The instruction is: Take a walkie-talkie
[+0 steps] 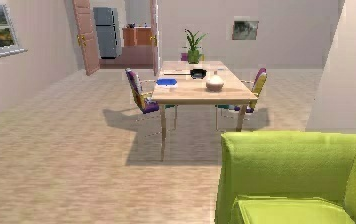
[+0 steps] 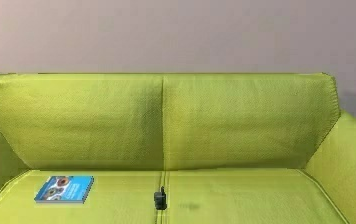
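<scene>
Small dark upright object [image 2: 160, 197] stands on seat of lime-green fabric sofa [image 2: 236, 120], near flat blue book [image 2: 64, 189]. Claw grip: cannot tell.

Robot's arm side facing the sofa [image 2: 236, 120], front toward dining table [image 1: 198, 92]

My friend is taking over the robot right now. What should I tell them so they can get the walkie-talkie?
Things: a small dark object, likely the walkie-talkie, stands on the seat of the green sofa, near the seam between the two cushions. In the arm side view a blue booklet lies to its left.
Done: the robot is alongside the sofa, on its arm side. The object rests on the seat, not yet picked up.
Left: reach out to the object, grasp it and lift it clear of the seat.
</scene>
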You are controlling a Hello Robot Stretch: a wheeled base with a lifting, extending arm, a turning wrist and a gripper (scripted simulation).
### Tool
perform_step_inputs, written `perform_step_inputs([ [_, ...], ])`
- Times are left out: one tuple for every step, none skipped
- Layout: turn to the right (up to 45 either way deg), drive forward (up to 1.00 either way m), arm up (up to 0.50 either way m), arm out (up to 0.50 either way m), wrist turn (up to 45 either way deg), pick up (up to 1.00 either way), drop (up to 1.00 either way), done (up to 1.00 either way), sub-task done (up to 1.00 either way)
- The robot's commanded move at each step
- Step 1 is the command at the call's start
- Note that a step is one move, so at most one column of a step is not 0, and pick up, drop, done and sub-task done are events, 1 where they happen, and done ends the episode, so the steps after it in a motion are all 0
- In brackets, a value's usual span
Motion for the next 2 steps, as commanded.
perform_step_inputs([
  [0.0,0.00,0.50,0.00,0.0,0.00,0.00,0.00,0.00],
  [0.0,0.00,0.16,0.00,0.0,0.00,0.00,0.00,0.00],
])
